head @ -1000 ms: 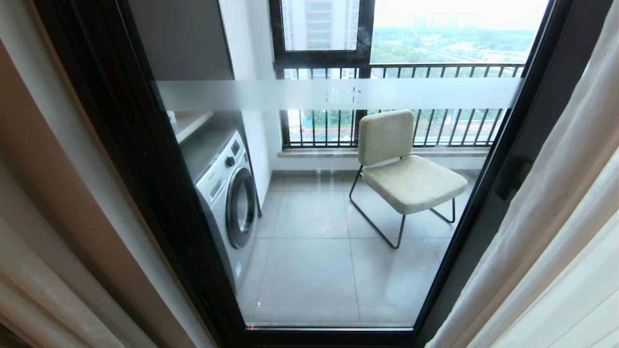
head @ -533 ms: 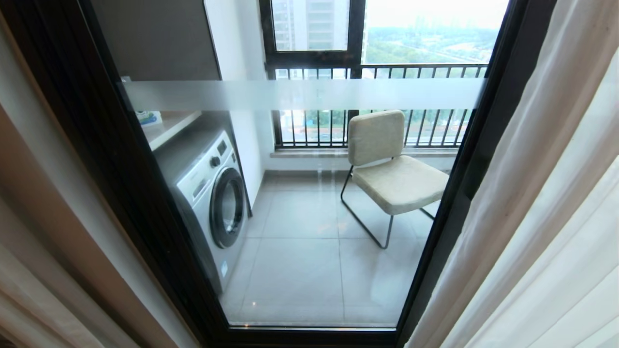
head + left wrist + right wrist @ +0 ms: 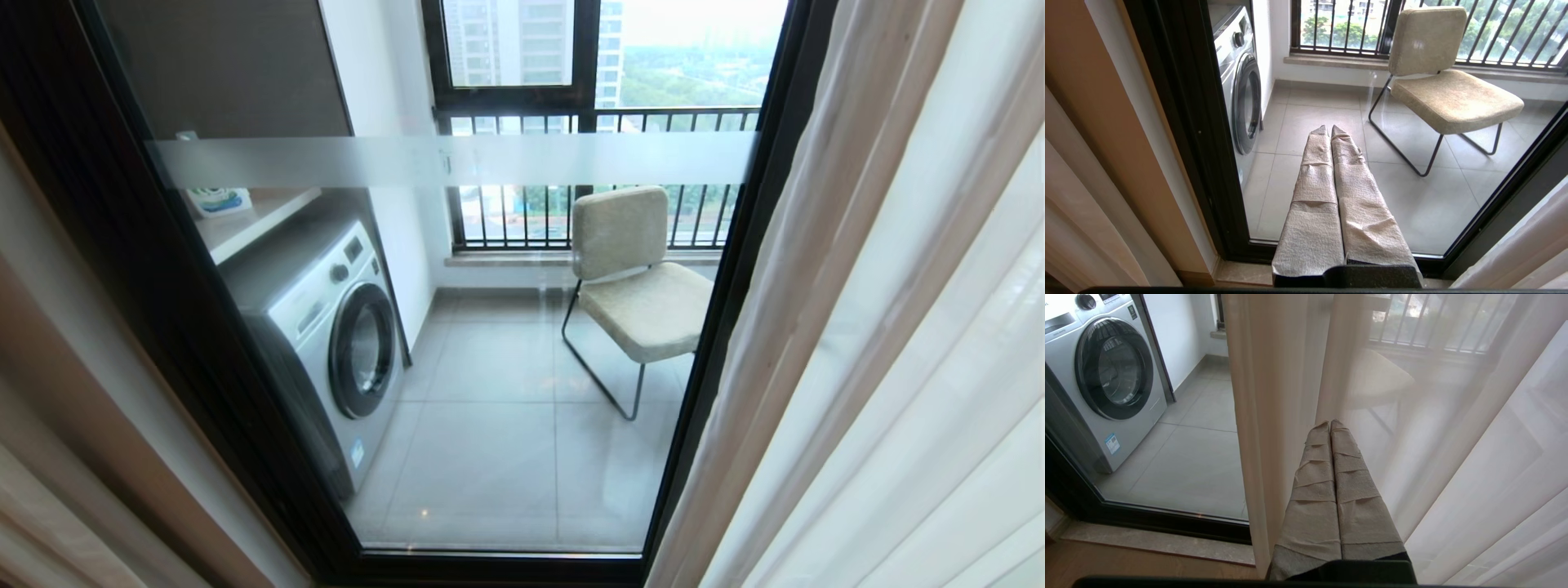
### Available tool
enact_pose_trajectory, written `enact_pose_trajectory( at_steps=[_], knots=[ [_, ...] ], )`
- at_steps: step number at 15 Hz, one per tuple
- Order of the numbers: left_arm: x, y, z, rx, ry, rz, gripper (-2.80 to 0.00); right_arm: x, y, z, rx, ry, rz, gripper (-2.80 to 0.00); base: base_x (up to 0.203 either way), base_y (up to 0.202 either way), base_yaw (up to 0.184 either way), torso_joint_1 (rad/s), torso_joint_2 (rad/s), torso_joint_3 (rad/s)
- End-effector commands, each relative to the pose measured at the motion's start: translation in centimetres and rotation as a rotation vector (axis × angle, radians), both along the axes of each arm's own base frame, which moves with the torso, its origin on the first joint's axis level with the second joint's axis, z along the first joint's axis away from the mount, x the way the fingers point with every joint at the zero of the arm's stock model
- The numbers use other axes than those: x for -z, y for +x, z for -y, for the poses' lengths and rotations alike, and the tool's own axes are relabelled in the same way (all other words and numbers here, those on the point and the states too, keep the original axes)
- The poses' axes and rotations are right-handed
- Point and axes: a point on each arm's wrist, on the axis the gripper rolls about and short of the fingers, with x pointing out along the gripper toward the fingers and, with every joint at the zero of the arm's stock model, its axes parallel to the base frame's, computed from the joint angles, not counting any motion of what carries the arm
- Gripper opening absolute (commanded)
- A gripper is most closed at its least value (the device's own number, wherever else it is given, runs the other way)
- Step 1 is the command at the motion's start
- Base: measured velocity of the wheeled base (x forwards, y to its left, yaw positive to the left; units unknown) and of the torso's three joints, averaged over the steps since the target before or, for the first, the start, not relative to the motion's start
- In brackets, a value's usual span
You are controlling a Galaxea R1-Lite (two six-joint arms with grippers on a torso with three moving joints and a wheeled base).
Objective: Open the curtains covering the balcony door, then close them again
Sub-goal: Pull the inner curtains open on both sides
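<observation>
Before the bared balcony door (image 3: 490,343), curtains drawn aside and both grippers empty.

Behind the glass stand a washing machine (image 3: 326,327) and a padded chair (image 3: 629,278); the cream drape (image 3: 49,457) hangs gathered at the robot's left, and the white sheer (image 3: 890,327) hangs at its right, lapping the door's right frame. The left gripper (image 3: 1329,130) points at the glass with its wrapped fingers pressed together, holding nothing; the right gripper (image 3: 1330,424), likewise closed and empty, sits just beside the sheer's folds. Judging by the uncovered pane, the opening looks done and the closing is in hand: next, a gripper must catch a curtain edge and draw it across. Compared with a second ago, the whole view has slid leftward, so more sheer fills the right side; the camera shifted, not the furniture.
</observation>
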Motion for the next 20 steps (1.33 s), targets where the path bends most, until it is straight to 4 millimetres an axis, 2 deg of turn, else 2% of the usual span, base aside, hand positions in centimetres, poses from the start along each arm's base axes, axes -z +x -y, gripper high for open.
enact_pose_trajectory(
  at_steps=[1, 20],
  knots=[
    [-0.01, 0.01, 0.0, -0.001, -0.001, -0.001, -2.8, 0.0, 0.0, 0.0, -0.001, -0.001, 0.001, -2.8, 0.0, 0.0, 0.0, 0.0, 0.0, 0.0],
    [-0.01, 0.01, 0.0, 0.0, -0.001, -0.001, -2.8, 0.01, 0.0, 0.0, -0.001, -0.002, -0.001, -2.8, 0.0, 0.0, 0.0, 0.0, 0.0, 0.0]
  ],
)
